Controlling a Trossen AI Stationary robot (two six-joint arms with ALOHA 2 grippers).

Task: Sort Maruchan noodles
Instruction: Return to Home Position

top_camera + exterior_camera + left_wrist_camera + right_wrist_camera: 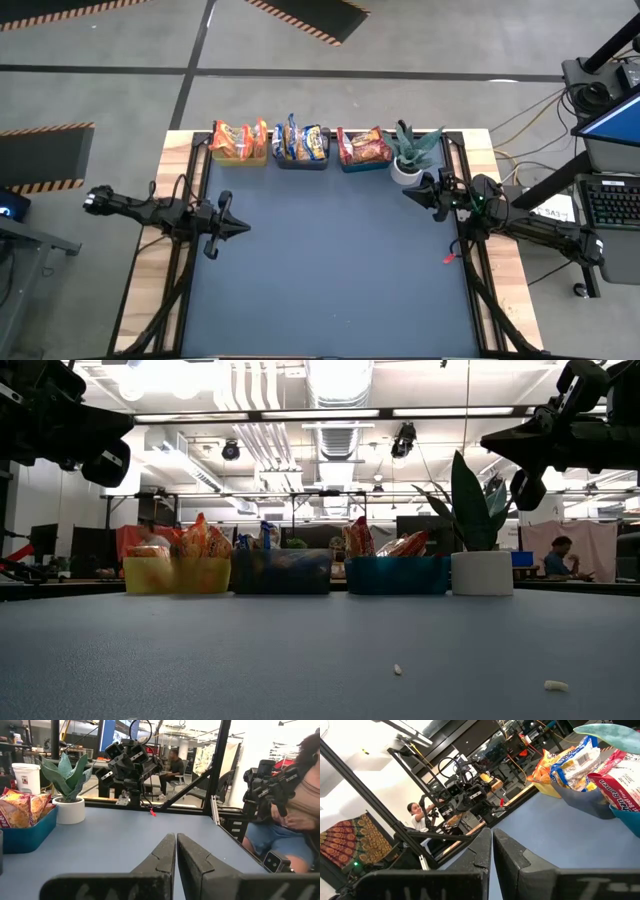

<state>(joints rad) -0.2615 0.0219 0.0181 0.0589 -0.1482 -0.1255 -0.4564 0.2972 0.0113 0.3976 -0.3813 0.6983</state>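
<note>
Noodles are all binned, none loose on the bench. The orange packs stand on edge in the yellow-green bin. The yellow-and-blue packs sit in the dark bin and the red packs in the blue bin. In every bin the packs stick up above the rim, and I cannot tell exact counts.

The three bins sit side by side in one row along the far edge of the bench, yellow-green on my left, dark in the middle, blue on my right. A potted plant in a white pot stands just beside the blue bin, at the right end of the row.

My left gripper is over the left side of the bench, pointing inward, well apart from the bins. Its fingers are pressed together with only a thin slit between them, holding nothing. My right gripper is at the right side, near the plant pot and pointing inward. Its fingers are also pressed together, with nothing in them. The low view shows both arms up off the surface.

The middle and near part of the dark blue mat is open between the two grippers. Only a couple of small pale crumbs lie near the front. Wooden strips run along the left and right sides of the bench, outside the mat. Floor shows beyond the far edge, behind the bins.
</note>
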